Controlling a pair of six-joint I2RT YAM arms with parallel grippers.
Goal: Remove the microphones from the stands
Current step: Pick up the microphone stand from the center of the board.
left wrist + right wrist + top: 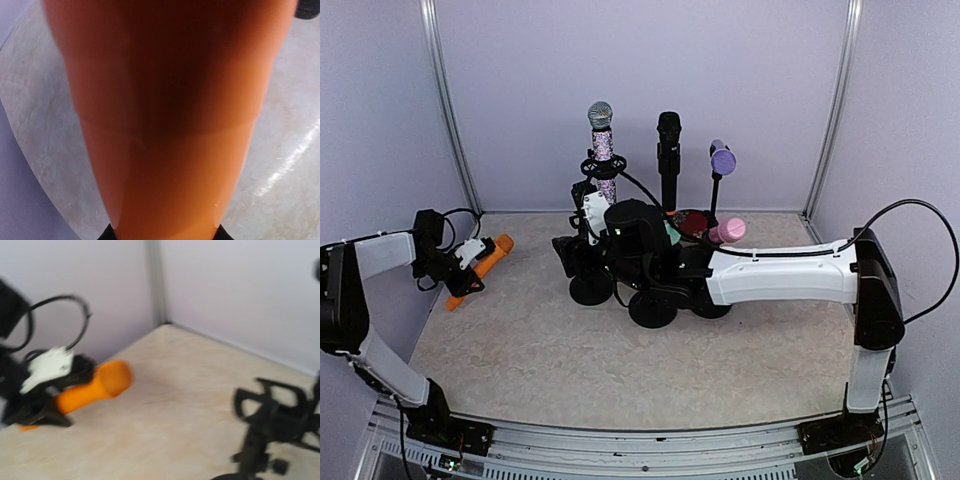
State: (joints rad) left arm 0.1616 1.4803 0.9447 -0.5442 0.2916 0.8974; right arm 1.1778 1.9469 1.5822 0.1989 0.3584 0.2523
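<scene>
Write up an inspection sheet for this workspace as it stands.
Surface: beige mottled table top.
Job's things: orange microphone off any stand, at the left; glitter microphone, black microphone, purple microphone, pink microphone by the stands mid-table; one empty stand clip.
Clutter: nothing seen.
Grippers: left gripper shut on the orange microphone; right gripper among the stands, state unclear.
Cables: black cable looping off the right arm.
Surroundings: pale walls, metal corner posts.

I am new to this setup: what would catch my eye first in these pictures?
The orange mic at far left, clamped in the left gripper; it fills the left wrist view. At centre back, stands hold a glitter mic and a black mic, and the right arm reaches among them.
</scene>
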